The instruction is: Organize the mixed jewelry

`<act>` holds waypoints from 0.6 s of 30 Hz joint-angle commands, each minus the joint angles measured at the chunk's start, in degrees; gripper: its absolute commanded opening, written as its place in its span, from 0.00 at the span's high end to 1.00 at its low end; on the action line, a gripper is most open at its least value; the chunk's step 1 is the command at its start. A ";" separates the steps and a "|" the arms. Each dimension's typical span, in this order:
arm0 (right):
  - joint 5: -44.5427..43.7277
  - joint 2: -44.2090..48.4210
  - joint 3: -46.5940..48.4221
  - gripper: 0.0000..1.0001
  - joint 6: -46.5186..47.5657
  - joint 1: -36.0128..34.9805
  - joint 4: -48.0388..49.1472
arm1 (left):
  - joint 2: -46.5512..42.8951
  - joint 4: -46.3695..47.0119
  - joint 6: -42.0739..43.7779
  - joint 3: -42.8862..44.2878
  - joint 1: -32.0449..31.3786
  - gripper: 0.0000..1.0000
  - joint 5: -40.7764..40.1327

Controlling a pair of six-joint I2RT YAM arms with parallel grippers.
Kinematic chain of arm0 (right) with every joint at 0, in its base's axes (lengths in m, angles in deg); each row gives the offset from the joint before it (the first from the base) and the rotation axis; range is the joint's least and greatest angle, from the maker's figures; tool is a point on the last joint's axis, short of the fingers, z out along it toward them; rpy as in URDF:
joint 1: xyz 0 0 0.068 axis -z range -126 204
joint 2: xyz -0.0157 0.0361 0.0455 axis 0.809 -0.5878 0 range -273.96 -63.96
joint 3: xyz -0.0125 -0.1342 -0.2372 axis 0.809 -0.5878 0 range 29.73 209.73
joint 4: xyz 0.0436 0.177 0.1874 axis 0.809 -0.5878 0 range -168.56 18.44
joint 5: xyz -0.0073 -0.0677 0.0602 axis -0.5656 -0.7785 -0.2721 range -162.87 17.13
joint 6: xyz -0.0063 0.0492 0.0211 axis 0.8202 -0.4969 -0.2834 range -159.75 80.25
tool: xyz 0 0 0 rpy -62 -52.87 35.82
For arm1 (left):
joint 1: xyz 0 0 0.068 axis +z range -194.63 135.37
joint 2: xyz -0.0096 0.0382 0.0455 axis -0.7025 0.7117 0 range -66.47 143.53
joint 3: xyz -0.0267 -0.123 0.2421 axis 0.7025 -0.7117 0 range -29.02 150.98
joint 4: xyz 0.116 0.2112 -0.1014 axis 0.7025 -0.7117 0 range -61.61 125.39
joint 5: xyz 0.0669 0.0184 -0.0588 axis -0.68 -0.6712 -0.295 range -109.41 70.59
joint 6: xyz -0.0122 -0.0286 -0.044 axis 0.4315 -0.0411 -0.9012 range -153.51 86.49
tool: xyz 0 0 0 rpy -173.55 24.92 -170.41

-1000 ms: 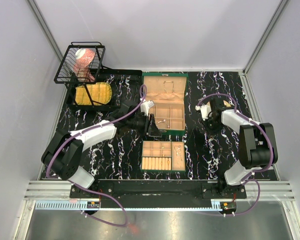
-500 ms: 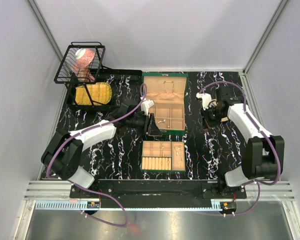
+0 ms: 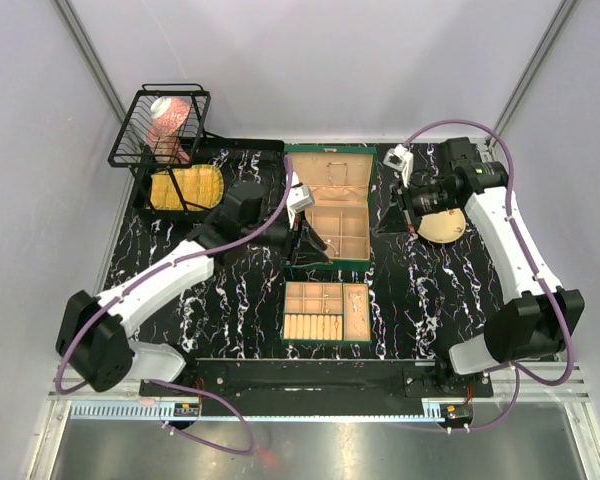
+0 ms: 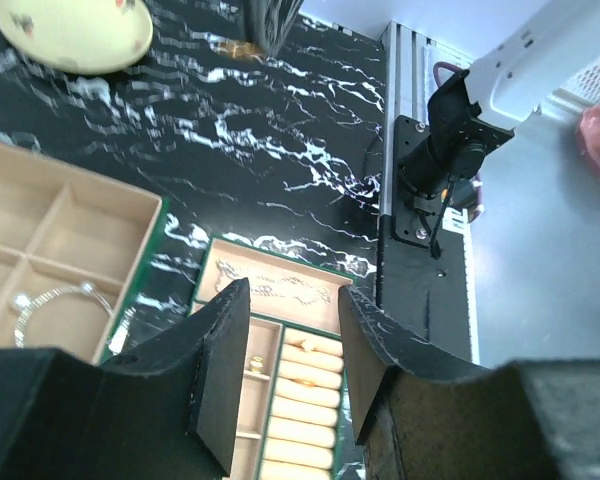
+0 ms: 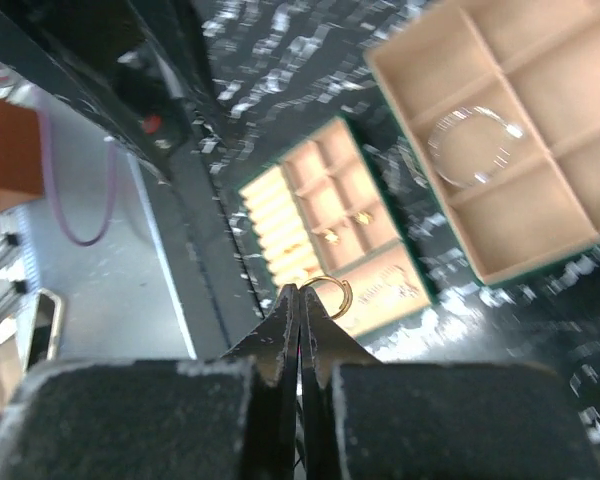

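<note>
My right gripper [image 5: 302, 292] is shut on a small open gold hoop [image 5: 330, 293] that sticks out at its tips. It hangs in the air between the green box [image 3: 330, 150] and the round tan plate [image 3: 447, 226]; from above the right gripper [image 3: 390, 222] looks dark and pointed. My left gripper [image 4: 292, 300] is open and holds nothing, raised by the box's left front edge [image 3: 307, 243]. A slim bangle [image 4: 55, 305] lies in a box compartment [image 5: 475, 148]. The green tray [image 3: 313, 313] holds a fine chain [image 4: 280, 290] and small gold bits [image 5: 330, 235].
A black wire basket [image 3: 160, 125] with a pink object stands at the back left, above a black tray with a yellow item [image 3: 185, 188]. The tan plate [image 4: 75, 30] lies right of the box. The arm bases sit on the near rail.
My right arm has risen off the plate and swung up and left, the hoop in its shut jaws. My left arm has stretched out and lifted, its gripper staying by the box.
</note>
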 commanded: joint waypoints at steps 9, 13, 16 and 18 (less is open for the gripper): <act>17.35 -9.79 15.04 1.00 14.27 -10.93 -21.92 | -3.40 -6.57 23.81 8.46 -1.98 0.55 -1.22; 19.19 -11.46 17.59 1.00 17.54 -11.28 -26.85 | -2.96 -6.49 23.99 9.34 -2.07 0.55 0.27; 19.81 -12.34 17.77 1.00 18.69 -11.19 -28.26 | -3.05 -5.96 22.94 9.34 -2.60 0.54 1.06; 19.99 -12.69 17.60 1.00 18.60 -11.45 -28.35 | -3.14 -5.96 23.11 9.52 -3.56 0.54 0.45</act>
